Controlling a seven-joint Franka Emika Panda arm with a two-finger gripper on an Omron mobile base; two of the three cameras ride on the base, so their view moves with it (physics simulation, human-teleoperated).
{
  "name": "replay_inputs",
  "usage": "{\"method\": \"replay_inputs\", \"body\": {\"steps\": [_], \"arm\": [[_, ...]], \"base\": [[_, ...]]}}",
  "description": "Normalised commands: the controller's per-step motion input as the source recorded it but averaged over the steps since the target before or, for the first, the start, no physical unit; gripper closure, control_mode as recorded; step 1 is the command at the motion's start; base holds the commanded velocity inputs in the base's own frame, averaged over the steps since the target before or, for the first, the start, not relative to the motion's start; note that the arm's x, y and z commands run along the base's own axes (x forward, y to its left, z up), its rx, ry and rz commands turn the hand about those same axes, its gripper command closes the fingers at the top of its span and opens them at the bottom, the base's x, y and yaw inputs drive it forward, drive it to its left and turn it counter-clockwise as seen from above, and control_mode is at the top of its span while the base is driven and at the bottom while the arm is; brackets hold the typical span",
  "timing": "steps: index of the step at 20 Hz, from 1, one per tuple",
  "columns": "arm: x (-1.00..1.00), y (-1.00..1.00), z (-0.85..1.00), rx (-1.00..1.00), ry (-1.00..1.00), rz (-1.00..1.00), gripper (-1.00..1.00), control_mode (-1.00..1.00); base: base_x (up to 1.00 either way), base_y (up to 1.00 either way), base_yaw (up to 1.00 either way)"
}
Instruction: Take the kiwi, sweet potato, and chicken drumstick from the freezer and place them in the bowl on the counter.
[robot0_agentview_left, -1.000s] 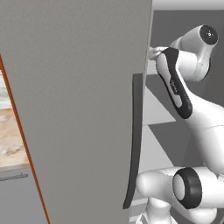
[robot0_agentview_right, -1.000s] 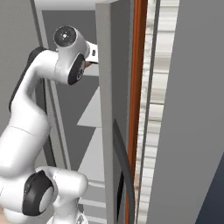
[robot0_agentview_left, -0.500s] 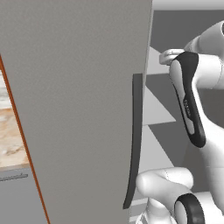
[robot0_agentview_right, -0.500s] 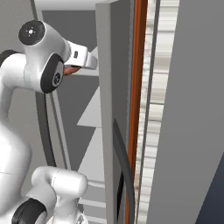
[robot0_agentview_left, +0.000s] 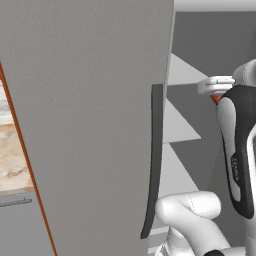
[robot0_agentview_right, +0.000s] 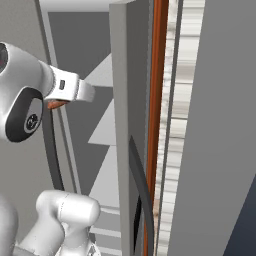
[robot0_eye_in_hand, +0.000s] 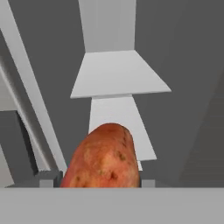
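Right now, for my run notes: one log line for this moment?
gripper: shut on sweet potato | place: inside freezer, door open | bowl: not reached

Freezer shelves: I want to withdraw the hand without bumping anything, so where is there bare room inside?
In the hand view the pale shelf ahead lies bare, with open space between it and the dark walls. The sweet potato crowds the space at the fingers. From the right base view, the door edge stands close beside the gripper, so that side is tight.

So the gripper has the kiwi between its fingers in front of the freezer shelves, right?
Not the kiwi. The hand view shows the gripper holding the orange-brown sweet potato, in front of the freezer's pale grey shelves.
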Motion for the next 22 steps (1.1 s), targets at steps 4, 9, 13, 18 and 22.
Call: {"method": "replay_inputs", "body": {"steps": [4, 9, 13, 18, 22], "arm": [[-0.94, 0.64, -0.28, -0.05, 0.04, 0.00, 1.00, -1.00], [-0.15, 0.01, -0.12, 0.03, 0.04, 0.06, 1.00, -1.00], [0.00, -0.02, -0.15, 0.05, 0.09, 0.03, 1.00, -1.00], [0.00, 0.01, -0.17, 0.00, 0.12, 0.00, 1.00, -1.00], [0.00, 0.10, -0.24, 0.00, 0.06, 0.00, 1.00, -1.00]], "base": [[0.00, 0.00, 0.00], [0.00, 0.00, 0.00], [0.00, 0.00, 0.00], [0.00, 0.00, 0.00], [0.00, 0.00, 0.00]]}}
